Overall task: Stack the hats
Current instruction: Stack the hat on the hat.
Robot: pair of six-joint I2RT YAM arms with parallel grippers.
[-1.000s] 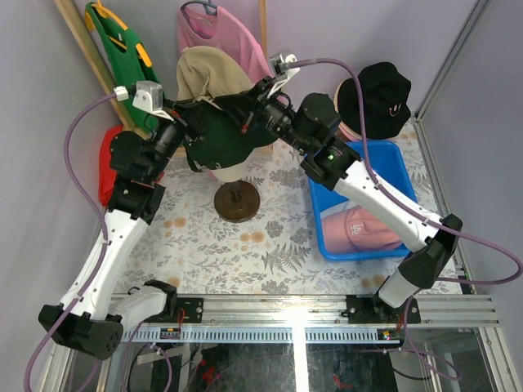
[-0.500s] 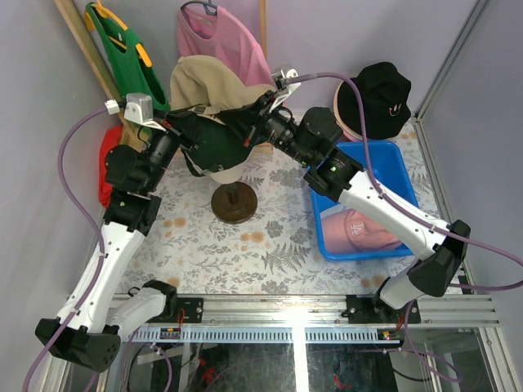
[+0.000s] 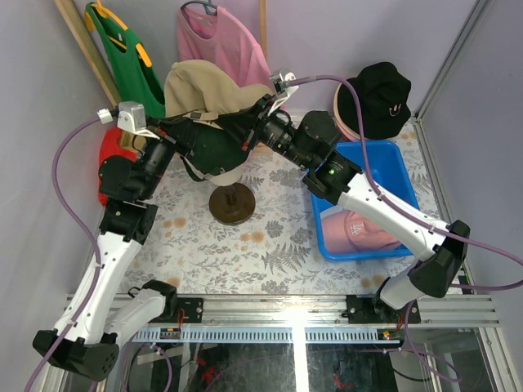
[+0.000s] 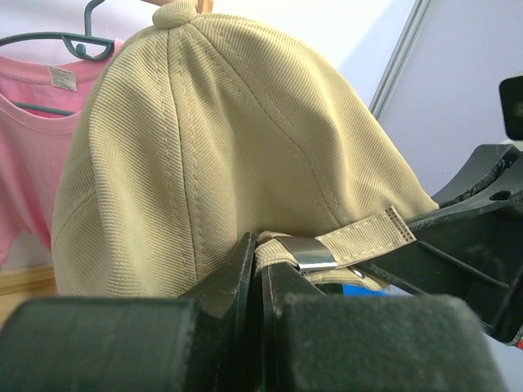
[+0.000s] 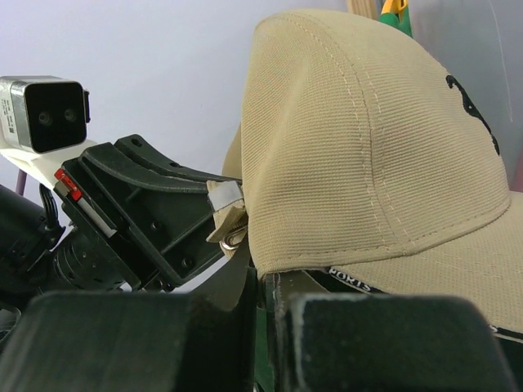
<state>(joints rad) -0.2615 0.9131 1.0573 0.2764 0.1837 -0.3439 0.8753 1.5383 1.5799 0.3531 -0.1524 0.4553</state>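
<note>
Tan cap (image 3: 204,86) has drifted left and now sits tilted over the dark green cap (image 3: 214,147). Your left gripper (image 4: 258,265) and right gripper (image 5: 263,286) both pinch its rim. Step, as I judge it: seating it. Next, lower it squarely, then release.

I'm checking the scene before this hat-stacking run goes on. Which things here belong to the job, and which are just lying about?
Job: tan cap, green cap, black hat, pink cap.
Lying about: pink shirt, green shirt, blue bin.
</note>
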